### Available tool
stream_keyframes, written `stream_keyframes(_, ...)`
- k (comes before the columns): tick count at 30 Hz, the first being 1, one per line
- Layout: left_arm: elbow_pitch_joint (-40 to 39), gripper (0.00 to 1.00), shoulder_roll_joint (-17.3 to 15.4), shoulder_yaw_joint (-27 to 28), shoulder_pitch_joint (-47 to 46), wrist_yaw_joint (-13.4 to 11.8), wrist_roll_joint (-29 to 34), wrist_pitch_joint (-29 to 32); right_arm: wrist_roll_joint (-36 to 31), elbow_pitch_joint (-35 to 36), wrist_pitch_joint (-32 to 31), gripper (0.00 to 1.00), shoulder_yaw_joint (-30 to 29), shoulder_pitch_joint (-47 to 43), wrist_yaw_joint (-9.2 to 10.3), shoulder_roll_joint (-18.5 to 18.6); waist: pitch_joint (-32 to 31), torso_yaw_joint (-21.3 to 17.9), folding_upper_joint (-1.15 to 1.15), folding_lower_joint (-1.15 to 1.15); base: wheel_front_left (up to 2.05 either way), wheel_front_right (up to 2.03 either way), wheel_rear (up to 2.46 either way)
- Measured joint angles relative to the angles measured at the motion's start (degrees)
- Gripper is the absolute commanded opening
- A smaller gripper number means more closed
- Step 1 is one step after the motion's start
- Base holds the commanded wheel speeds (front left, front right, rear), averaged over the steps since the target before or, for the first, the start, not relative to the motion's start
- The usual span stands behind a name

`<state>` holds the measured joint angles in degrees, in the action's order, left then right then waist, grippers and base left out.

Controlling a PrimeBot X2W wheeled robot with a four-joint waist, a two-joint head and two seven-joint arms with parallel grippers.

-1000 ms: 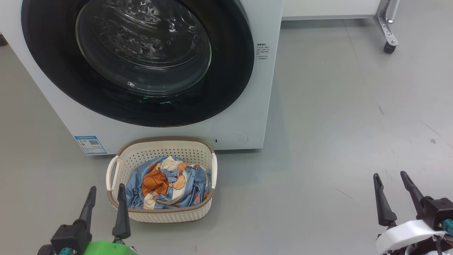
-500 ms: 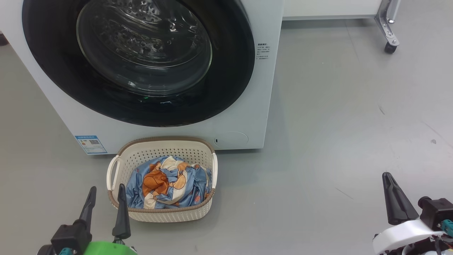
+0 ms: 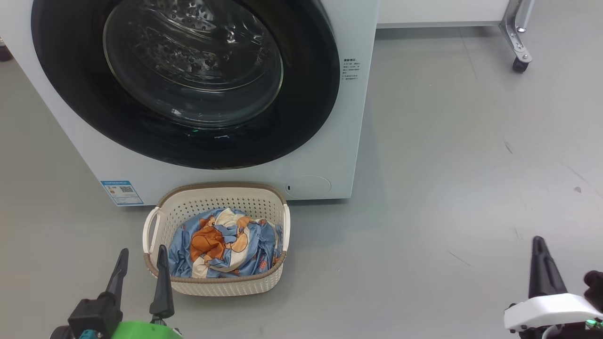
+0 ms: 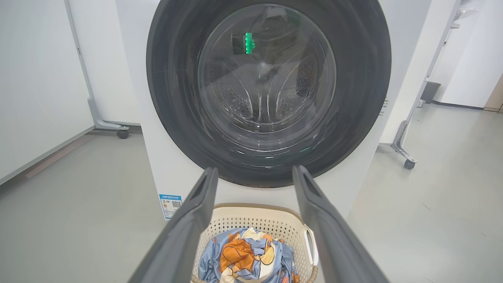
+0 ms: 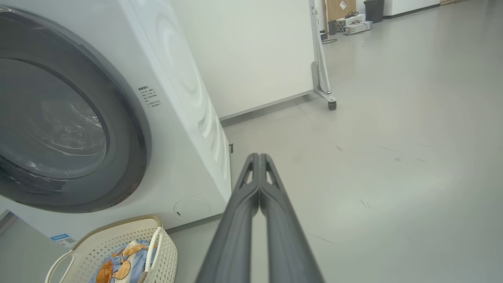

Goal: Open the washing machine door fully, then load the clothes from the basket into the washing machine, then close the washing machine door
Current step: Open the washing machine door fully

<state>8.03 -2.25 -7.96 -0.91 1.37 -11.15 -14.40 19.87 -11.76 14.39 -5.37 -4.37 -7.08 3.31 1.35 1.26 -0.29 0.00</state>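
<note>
— Where to look for the washing machine door [image 3: 188, 84]?
— Far left, lying flat against the front of the washing machine [image 3: 339, 155], not swung out. Cut off by the top edge of the head view, so no seeing the upper rim there. Hard to make out much behind the glass beyond the dimpled steel drum [image 3: 188, 52] (plus a green glint [image 4: 248, 42] in the left wrist view).
— And the clothes [image 3: 221, 242]?
— Bunched in the basket [image 3: 226, 285], down on the floor [image 3: 447, 165] just in front of the machine, below the door. No telling whether the basket's far rim touches the white panel. Top folds on show, lower layers sunk behind the perforated wall.
— Left gripper [image 3: 142, 250]?
— Near left, fingers spread wide apart, holding nothing. Tips just beside the basket's near left corner, one of them overlapping the rim in the head view. Contact impossible to judge.
— Right gripper [image 3: 538, 241]?
— Near right, well apart from basket and machine, over bare floor. Fingers pressed together with nothing between them, plain in the right wrist view. Partly cut off at the lower right corner of the head view.
— Anything else hard to read?
— Print on the blue label [image 3: 121, 192] at the machine's lower left corner, too small.
</note>
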Motion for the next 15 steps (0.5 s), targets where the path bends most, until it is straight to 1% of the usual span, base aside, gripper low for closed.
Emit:
stream_keyframes(4,0.1,1.0,0.0,0.0,0.0,0.1,0.0,0.0,5.4,-0.9,0.0,0.0,-1.6,0.0,0.0,-0.5,-0.1,0.1,0.0,0.0,0.0,0.0,0.0)
stream_keyframes(8,0.1,1.0,0.0,-0.1,0.0,0.1,0.0,0.0,12.4,-1.9,0.0,0.0,-3.6,0.0,0.0,-1.3,-0.1,0.3,0.0,0.0,0.0,0.0,0.0)
stream_keyframes(9,0.1,1.0,0.0,-0.1,0.0,0.1,0.0,0.0,16.7,-2.5,0.0,0.0,-4.6,0.0,0.0,-1.4,-0.1,0.5,0.0,0.0,0.0,0.0,0.0)
stream_keyframes(12,0.1,1.0,0.0,-0.1,0.0,0.1,-0.1,0.0,24.8,-3.8,0.0,0.0,-5.9,0.2,0.0,-1.5,-0.1,0.7,0.0,0.0,0.0,0.0,0.0)
stream_keyframes(15,0.1,1.0,0.0,-0.1,0.1,0.1,-0.1,0.0,32.5,-5.4,0.0,0.0,-6.0,0.7,0.0,-1.5,0.0,0.9,0.0,0.0,0.0,0.0,0.0)
